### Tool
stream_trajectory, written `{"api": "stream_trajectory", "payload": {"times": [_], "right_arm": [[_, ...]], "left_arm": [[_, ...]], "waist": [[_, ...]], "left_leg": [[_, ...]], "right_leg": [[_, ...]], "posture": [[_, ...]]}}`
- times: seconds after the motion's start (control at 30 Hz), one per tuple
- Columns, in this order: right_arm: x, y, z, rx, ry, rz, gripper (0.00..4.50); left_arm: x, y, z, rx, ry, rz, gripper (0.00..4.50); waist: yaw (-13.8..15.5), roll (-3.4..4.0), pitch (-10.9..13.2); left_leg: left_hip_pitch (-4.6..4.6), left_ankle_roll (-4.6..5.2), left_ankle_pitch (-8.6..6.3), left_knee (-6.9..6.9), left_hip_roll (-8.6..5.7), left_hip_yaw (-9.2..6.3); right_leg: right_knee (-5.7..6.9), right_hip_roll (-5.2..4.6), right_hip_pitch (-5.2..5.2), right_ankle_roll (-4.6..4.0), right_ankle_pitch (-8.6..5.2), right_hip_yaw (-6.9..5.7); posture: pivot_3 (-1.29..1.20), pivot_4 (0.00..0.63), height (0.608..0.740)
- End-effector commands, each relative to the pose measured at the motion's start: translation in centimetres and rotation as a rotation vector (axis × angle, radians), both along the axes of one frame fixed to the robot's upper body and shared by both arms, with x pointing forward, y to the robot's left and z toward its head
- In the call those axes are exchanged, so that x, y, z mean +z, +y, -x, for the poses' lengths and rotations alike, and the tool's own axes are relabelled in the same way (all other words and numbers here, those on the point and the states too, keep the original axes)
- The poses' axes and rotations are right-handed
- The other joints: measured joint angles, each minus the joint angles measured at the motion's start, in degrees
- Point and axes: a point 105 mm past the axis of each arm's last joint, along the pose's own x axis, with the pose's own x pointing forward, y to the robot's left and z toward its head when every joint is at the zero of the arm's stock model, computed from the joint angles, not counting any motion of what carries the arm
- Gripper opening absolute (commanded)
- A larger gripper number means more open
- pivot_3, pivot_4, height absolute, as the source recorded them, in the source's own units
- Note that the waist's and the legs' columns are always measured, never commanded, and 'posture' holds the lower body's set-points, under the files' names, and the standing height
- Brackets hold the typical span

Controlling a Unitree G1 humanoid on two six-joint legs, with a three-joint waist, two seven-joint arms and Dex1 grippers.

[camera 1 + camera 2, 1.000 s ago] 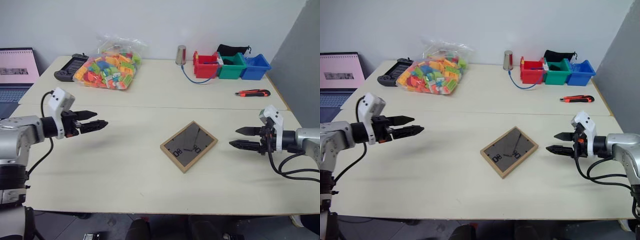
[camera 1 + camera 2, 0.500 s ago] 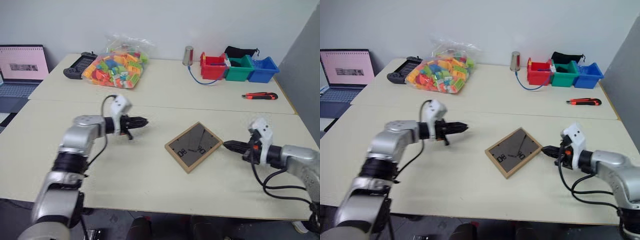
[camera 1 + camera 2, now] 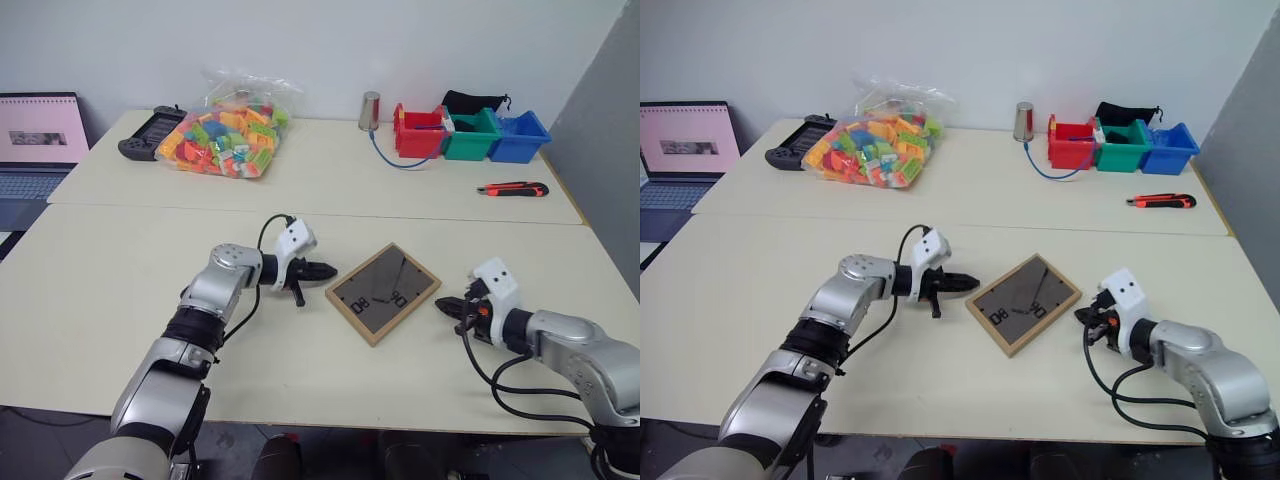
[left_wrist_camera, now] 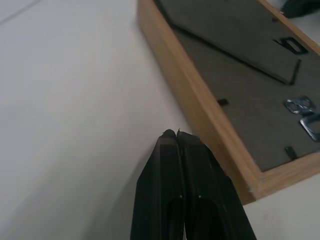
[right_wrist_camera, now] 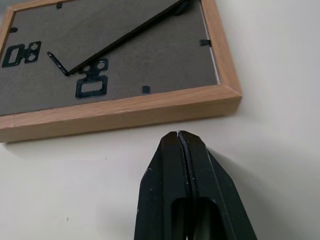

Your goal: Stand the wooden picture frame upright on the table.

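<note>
The small rectangular light-wood picture frame [image 3: 381, 293] lies flat and face down on the pale cream worktop [image 3: 120, 300], turned like a diamond, its dark grey back panel with fold-out stand and metal clips facing up. It sits on the near half of the worktop, between the two hands. The left hand [image 3: 325, 270] is clenched with nothing in it, its black tips low and just beside the frame's left edge; the left wrist view shows them close to the wood, though contact cannot be told. The right hand [image 3: 445, 307] is likewise clenched and empty, near the frame's right corner but apart from it. The likely trouble: shut fingers can only nudge, so a push from one side may slide or spin the frame across the smooth worktop instead of lifting an edge. If it is tipped up without the stand swung out, it may fall flat again or topple onto its front
</note>
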Motion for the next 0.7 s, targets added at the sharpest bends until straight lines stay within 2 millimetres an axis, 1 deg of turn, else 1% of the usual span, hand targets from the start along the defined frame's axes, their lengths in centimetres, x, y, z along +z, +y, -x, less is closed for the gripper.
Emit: {"api": "stream_trajectory", "payload": {"times": [0.03, 0.2, 0.33, 0.43, 0.53, 0.6, 0.7], "right_arm": [[0.9, 0.8, -1.8, -0.001, -0.071, 0.008, 0.0], [1.1, 2.0, -3.0, 0.032, -0.092, -0.024, 0.0], [1.1, 4.1, -3.9, 0.078, -0.101, -0.05, 0.0], [1.3, 4.9, -4.2, 0.101, -0.106, -0.062, 0.0], [1.1, 4.7, -4.6, 0.099, -0.107, -0.05, 0.0], [0.9, 4.1, -4.8, 0.091, -0.105, -0.035, 0.0], [0.7, 2.5, -4.7, 0.088, -0.099, 0.012, 0.0]], "left_arm": [[0.8, 0.2, 1.2, -0.054, -0.023, -0.019, 0.02], [0.6, 0.3, 2.7, -0.074, -0.01, -0.024, 0.02], [0.6, 0.3, 4.7, -0.094, 0.011, -0.015, 0.02], [0.8, 0.4, 5.5, -0.071, 0.017, -0.007, 0.02], [0.8, 0.7, 5.9, -0.056, 0.02, -0.01, 0.02], [0.8, 0.9, 5.9, -0.039, 0.017, -0.011, 0.02], [0.9, 2.1, 4.6, 0.03, -0.012, -0.034, 0.02]], "waist": [[-0.2, 0.0, 0.0], [-0.1, 0.01, 0.0], [-0.4, 0.02, 0.0], [-0.5, 0.02, 0.0], [-0.5, 0.02, 0.0], [-0.4, 0.02, 0.0], [-0.4, 0.02, 0.0]], "left_leg": [[0.0, 0.0, 0.0, 0.0, 0.0, 0.0], [0.02, 0.0, 0.0, 0.0, 0.01, -0.01], [0.02, 0.0, 0.0, 0.0, 0.01, 0.01], [0.02, 0.0, 0.0, -0.01, 0.02, -0.02], [0.02, 0.0, 0.0, 0.0, 0.02, -0.02], [0.01, 0.0, 0.0, 0.0, 0.01, -0.02], [0.01, 0.0, 0.0, 0.0, 0.01, -0.01]], "right_leg": [[0.01, 0.0, 0.0, 0.0, 0.0, 0.0], [0.05, 0.0, 0.0, 0.0, 0.0, -0.01], [0.03, -0.01, 0.0, 0.0, 0.0, 0.02], [0.06, 0.0, -0.01, 0.0, 0.0, -0.02], [0.07, 0.0, 0.0, 0.0, 0.0, -0.01], [0.05, -0.01, 0.01, 0.0, 0.0, -0.01], [0.05, -0.01, 0.01, 0.0, 0.0, -0.02]], "posture": [[0.0, 0.15, 0.74], [0.0, 0.15, 0.74], [0.0, 0.15, 0.74], [0.0, 0.15, 0.74], [0.0, 0.15, 0.74], [0.0, 0.15, 0.74], [0.0, 0.15, 0.74]]}}
